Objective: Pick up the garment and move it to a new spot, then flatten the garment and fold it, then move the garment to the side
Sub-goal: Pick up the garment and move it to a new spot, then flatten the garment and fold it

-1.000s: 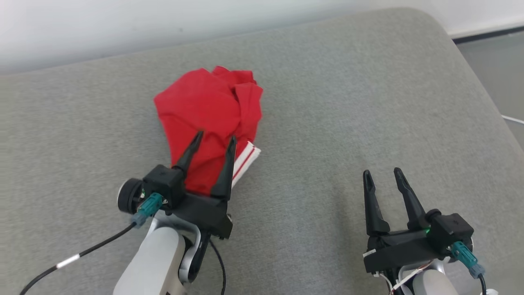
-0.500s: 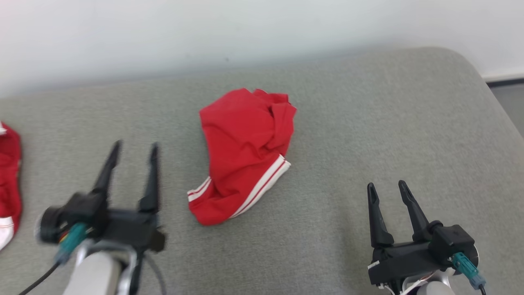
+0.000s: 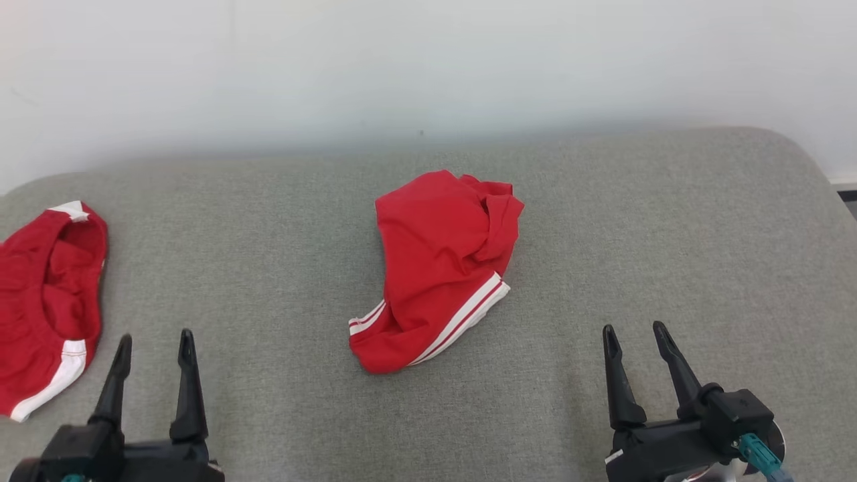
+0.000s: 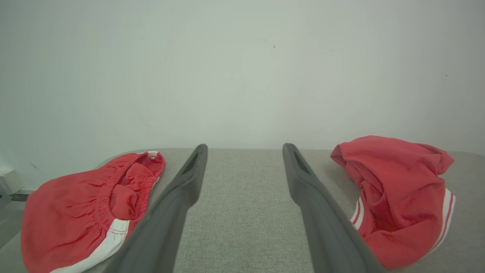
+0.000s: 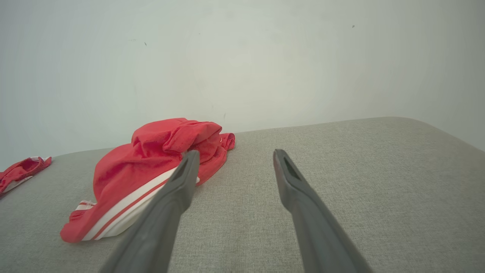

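Observation:
The garment [image 3: 435, 268] is a crumpled red heap with white stripe trim, lying in the middle of the grey cushioned surface [image 3: 268, 221]. My left gripper [image 3: 154, 338] stands open at the lower left, well apart from it and holding nothing. The left wrist view has the garment [image 4: 398, 197] to the right of the open left gripper [image 4: 244, 148]. At the lower right, my right gripper [image 3: 633, 326] is open and empty. In the right wrist view the garment [image 5: 151, 170] lies left of the open right gripper [image 5: 235, 151].
A second red piece of clothing [image 3: 47, 301] with white trim lies at the surface's left edge, also seen as that red piece [image 4: 83, 204] in the left wrist view. A pale wall [image 3: 428, 67] runs behind. The surface rounds off at the far right corner [image 3: 803, 154].
The head camera has swung left and up. My left gripper, earlier over the garment's near end, has drawn back to the lower left. The garment stays crumpled where it lay.

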You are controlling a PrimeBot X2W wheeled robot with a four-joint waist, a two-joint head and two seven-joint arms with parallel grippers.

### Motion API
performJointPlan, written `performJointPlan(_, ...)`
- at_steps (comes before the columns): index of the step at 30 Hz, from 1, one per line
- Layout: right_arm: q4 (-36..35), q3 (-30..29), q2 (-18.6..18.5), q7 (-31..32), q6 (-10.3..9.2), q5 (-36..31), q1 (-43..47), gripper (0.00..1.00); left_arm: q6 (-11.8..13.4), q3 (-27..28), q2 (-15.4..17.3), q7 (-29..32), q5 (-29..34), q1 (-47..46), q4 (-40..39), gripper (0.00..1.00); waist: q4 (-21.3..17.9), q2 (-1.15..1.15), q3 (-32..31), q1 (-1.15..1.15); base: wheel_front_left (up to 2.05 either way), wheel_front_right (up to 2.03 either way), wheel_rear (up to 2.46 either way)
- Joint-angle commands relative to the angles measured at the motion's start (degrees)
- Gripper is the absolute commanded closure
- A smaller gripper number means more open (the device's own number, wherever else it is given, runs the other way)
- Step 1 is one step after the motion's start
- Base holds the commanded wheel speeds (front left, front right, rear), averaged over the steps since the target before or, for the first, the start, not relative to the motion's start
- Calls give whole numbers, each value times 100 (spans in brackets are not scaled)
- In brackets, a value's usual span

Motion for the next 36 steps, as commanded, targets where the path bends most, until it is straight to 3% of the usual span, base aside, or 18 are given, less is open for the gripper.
performJointPlan(1,14,-14,12,-4,-12,-34,64,0,-28,49,-73,-19,27,114,-34,0,56,0,-61,0,0,0,0)
performJointPlan(11,84,-49,12,-4,-12,-12,177,0,-292,380,-477,-19,303,461,4,0,223,0,-163,0,0,0,0)
performJointPlan(20,162,-4,12,-3,-12,-40,167,0,-466,494,-556,-19,821,592,83,0,239,0,-119,0,0,0,0)
performJointPlan(36,241,-63,13,-4,-12,-59,205,0,-642,742,-657,-19,952,615,178,0,202,0,-141,0,0,0,0)
